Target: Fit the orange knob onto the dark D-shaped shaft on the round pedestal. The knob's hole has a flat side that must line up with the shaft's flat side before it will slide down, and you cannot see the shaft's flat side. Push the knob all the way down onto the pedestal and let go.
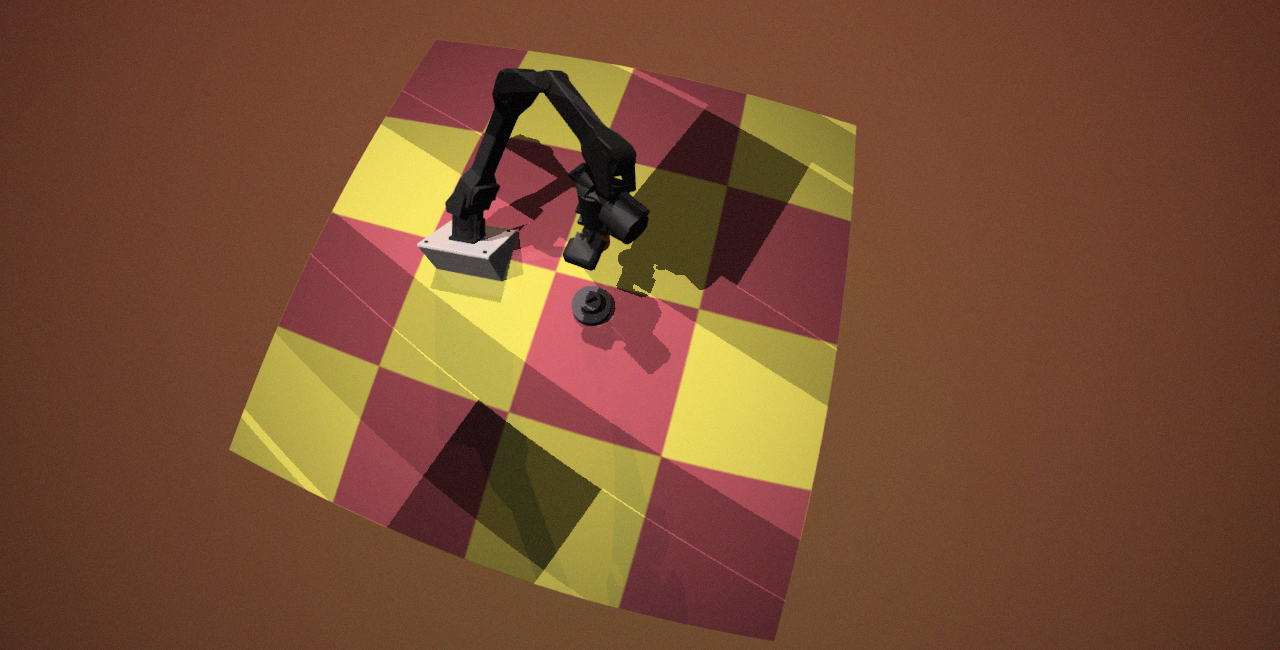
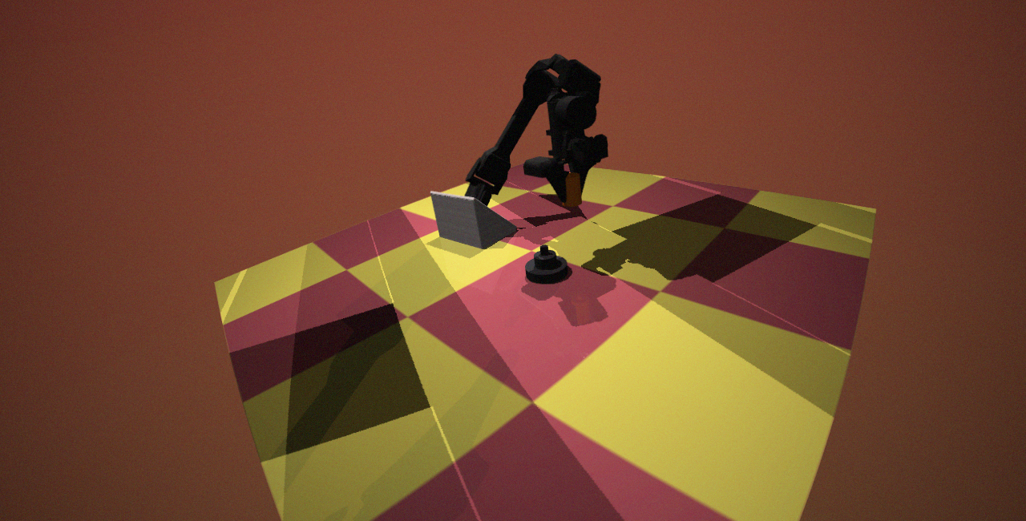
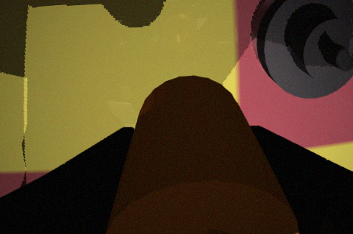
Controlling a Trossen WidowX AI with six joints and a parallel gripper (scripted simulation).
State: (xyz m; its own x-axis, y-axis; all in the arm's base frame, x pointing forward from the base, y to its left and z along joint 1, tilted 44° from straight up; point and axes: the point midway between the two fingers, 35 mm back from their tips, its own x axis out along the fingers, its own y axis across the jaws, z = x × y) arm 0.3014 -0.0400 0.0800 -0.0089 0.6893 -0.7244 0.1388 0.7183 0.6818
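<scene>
One orange knob (image 2: 572, 189) (image 3: 198, 135) hangs upright in the jaws of the black arm (image 1: 572, 113) (image 2: 522, 115), above the checkered tabletop (image 1: 590, 386) (image 2: 609, 367) and off to one side of the round pedestal (image 1: 581, 316) (image 2: 547, 273) (image 3: 287, 76). Carrying it raised like that makes sense, I'd judge, since the knob has to come over the top of the dark shaft (image 2: 543, 249) (image 3: 344, 59) before it can go down. The pedestal sits flat with its shaft pointing up, which leaves the way in from above open. Gripping the knob by its sides probably serves two ends: the underside with the hole stays free for the shaft, and a turn of the wrist can turn the knob too

As for the jaws, they're clenched on the knob, standing partway open because its body keeps them apart. In the wrist view the dark fingers flank it left and right, and nothing else is seen between them; the knob touches neither shaft nor pedestal. Next should come a move across to centre over the shaft, then a light lowering with small twists to find the flat, which can't be made out here. Pressing hard while misaligned could tilt the knob or make it slip in the grip
</scene>
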